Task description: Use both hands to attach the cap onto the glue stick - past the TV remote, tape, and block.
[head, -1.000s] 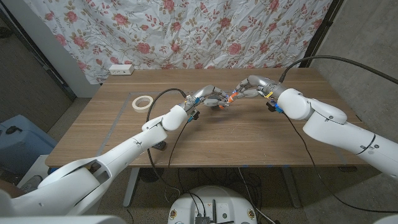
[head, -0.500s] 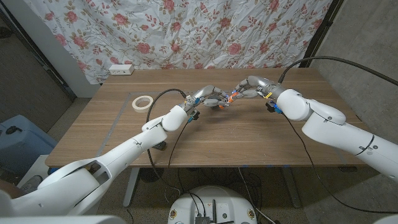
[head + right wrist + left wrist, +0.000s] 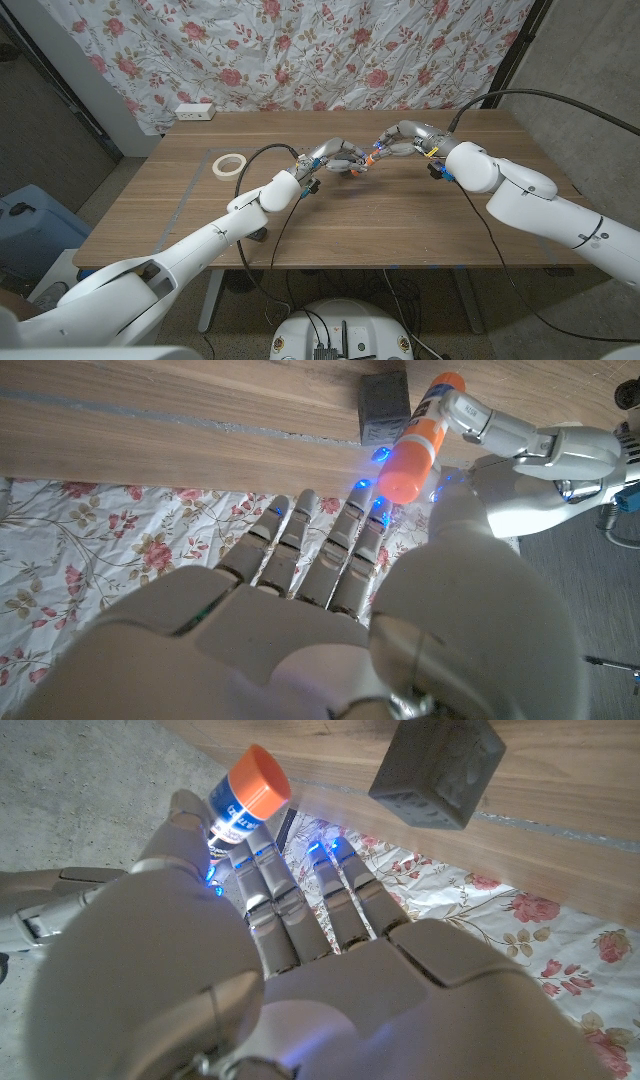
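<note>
Head view has both arms meeting over the middle of the wooden table [image 3: 330, 215], toward its far side, with the left hand [image 3: 338, 156] and right hand [image 3: 398, 139] nearly fingertip to fingertip. The glue stick [image 3: 371, 157] sits right between them, a little orange and blue thing held up off the wood. Right wrist view shows it best: the right hand [image 3: 330, 600] has the orange end of the glue stick [image 3: 420, 435] against its thumb, and the other hand's fingers [image 3: 500, 430] pinch the far end, holding the stick as the right hand opens to let go. Left wrist view has the left hand [image 3: 290, 950] with the orange end [image 3: 250, 792] up by its thumb, and a dark grey block [image 3: 437, 772] on the table beyond. A roll of tape [image 3: 230, 164] lies well off to the left. Floral curtain [image 3: 330, 50] hangs behind.
</note>
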You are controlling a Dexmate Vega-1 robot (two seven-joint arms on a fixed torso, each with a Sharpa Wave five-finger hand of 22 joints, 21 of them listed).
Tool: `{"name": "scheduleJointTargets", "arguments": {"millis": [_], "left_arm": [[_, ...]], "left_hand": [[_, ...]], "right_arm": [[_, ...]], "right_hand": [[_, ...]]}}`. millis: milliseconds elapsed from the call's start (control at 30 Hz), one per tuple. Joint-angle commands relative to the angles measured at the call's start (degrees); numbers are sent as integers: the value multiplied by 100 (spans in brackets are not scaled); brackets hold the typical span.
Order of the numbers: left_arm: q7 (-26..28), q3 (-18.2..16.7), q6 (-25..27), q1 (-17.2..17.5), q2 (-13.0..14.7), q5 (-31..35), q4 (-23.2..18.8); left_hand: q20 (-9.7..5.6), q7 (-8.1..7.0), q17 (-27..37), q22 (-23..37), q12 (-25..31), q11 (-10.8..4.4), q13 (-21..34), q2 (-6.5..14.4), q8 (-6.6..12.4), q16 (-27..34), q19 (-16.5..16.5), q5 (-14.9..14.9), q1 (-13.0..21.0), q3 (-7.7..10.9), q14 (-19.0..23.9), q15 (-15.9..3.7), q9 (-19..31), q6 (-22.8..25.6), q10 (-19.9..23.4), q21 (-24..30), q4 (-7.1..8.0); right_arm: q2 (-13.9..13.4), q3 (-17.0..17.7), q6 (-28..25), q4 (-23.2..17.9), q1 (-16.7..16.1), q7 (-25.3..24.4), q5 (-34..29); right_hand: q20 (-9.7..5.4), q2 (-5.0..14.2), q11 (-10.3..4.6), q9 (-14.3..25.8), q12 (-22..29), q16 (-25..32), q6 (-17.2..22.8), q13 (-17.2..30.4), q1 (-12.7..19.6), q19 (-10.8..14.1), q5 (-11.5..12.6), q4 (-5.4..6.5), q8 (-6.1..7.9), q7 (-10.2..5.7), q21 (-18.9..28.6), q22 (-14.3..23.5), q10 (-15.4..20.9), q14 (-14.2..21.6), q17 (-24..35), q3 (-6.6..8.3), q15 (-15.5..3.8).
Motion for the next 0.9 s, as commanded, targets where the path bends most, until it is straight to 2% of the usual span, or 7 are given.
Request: {"name": "scheduleJointTargets", "arguments": {"millis": [33,233,333,633,733,800,900], "left_arm": [[-34,0,-14,-18,0,-22,44],[-31,5,-51,-56,-17,-18,101],[-31,7,-70,-77,-26,-16,128],[-29,22,-121,-131,-44,3,198],[-42,16,-111,-132,-33,-3,188],[-42,6,-92,-122,-27,-16,172],[-30,-1,-48,-110,-23,-10,145]], "left_hand": [[-19,216,8,23,3,-125,26,184,41,1,37,26,149,133,44,-767,93,352,179,-26,82],[-22,219,9,24,-3,-126,27,177,39,-1,27,25,147,131,43,-768,94,356,176,-31,83],[-20,220,10,24,-9,-128,26,176,35,0,29,24,145,130,47,-763,94,350,166,-30,84],[-15,219,10,24,-3,-122,28,175,31,-2,26,24,142,134,52,-759,94,350,197,-32,87],[-18,225,11,24,-5,-126,28,179,29,-1,25,24,142,137,56,-761,94,351,196,-32,89],[-19,225,10,24,-7,-126,28,176,31,-3,27,24,140,136,54,-758,94,356,194,-32,89],[-22,220,10,25,-11,-127,28,177,29,-4,27,24,140,139,56,-760,94,354,188,-31,90]], "right_arm": [[-70,15,37,13,63,165,91],[-99,22,60,39,98,251,155],[-111,31,71,56,109,278,185],[-133,55,92,91,137,380,325],[-162,115,171,114,102,385,442],[-169,176,255,136,30,299,509],[-141,295,434,183,-134,86,641]], "right_hand": [[43,-62,5,16,-15,-97,-185,13,-127,-66,93,13,-90,-7,-21,20,-227,-152,17,-41,-447],[111,-165,15,16,-28,-217,-487,-4,-280,-185,192,42,-244,-5,-29,19,-613,-344,19,-122,-320],[120,-209,41,1,-42,-291,-756,-19,-368,-228,274,60,-380,-4,-23,19,-894,-483,22,-172,-236],[187,-230,103,-13,-31,-499,-1250,-47,-527,-409,461,104,-588,5,-37,19,-1485,-897,-4,-276,7],[236,-253,206,-12,-28,-594,-1650,-55,-682,-516,530,156,-692,27,-34,20,-1782,-1091,-9,-358,99],[268,-252,265,-11,-40,-619,-1718,-57,-741,-557,546,179,-689,12,-39,20,-1903,-1143,-10,-384,140],[295,-176,460,-15,-20,-685,-2037,-60,-1028,-629,547,315,-710,49,-26,22,-2150,-1296,-3,-469,263]]}}
